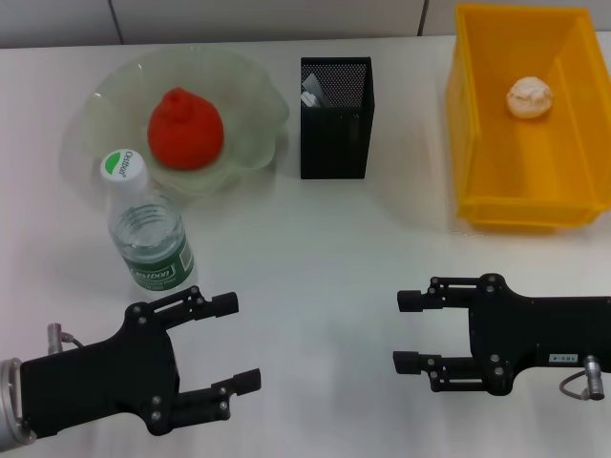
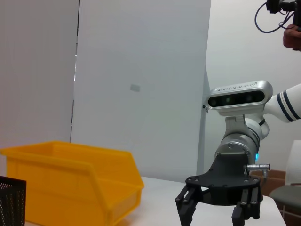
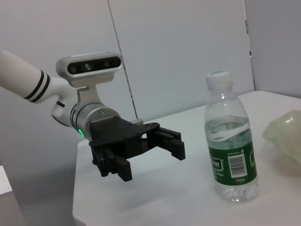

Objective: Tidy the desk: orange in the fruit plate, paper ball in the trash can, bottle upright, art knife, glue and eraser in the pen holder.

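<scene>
Orange-red and knobbly, the orange fruit (image 1: 185,129) sits in the hollow of the pale green, wavy-edged glass fruit plate (image 1: 250,88), where the task wants it, and the crumpled cream paper ball (image 1: 530,97) lies on the floor of the yellow plastic bin (image 1: 474,143) that serves as the trash can. The clear plastic water bottle with its green label and white cap (image 1: 151,236) stands upright just in front of the plate, resting on its base on the white desk (image 1: 325,267). The black wire-mesh pen holder (image 1: 335,118) stands between plate and bin, with something pale poking up inside (I cannot make out which items it holds). Both arms hang low over the near edge of the desk, well apart from everything: the left gripper (image 1: 234,342) just beside the bottle, its claw spread and holding nothing, and the right gripper (image 1: 409,330) likewise spread and bare. Judging from how things lie, the tidying looks finished or nearly so, and the arms seem drawn back out of the way.
</scene>
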`<control>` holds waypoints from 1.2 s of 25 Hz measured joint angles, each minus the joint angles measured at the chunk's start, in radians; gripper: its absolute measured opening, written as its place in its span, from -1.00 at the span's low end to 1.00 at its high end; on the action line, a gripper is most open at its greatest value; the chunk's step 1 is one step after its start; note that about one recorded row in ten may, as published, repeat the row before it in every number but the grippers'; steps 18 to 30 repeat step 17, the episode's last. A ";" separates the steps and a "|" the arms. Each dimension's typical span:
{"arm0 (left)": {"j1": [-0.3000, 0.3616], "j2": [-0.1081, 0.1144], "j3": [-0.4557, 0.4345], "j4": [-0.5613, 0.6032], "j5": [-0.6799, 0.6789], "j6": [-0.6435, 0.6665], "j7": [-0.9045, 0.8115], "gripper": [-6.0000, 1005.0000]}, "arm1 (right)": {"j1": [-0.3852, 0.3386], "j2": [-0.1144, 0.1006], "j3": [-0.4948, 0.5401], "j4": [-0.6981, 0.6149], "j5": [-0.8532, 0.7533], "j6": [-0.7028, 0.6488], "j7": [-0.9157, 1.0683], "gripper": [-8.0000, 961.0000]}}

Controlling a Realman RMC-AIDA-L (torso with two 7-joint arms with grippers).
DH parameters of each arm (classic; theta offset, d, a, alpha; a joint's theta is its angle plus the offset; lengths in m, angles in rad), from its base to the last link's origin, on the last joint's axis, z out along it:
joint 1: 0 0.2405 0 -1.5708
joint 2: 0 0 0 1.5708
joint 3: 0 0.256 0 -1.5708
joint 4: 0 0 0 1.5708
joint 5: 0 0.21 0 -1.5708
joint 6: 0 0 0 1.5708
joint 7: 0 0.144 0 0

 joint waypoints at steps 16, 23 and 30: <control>-0.005 -0.003 0.000 0.000 0.000 0.003 0.000 0.56 | -0.003 0.001 0.003 0.002 0.006 0.001 0.000 0.41; -0.005 -0.003 0.000 0.000 0.000 0.003 0.000 0.56 | -0.003 0.001 0.003 0.002 0.006 0.001 0.000 0.41; -0.005 -0.003 0.000 0.000 0.000 0.003 0.000 0.56 | -0.003 0.001 0.003 0.002 0.006 0.001 0.000 0.41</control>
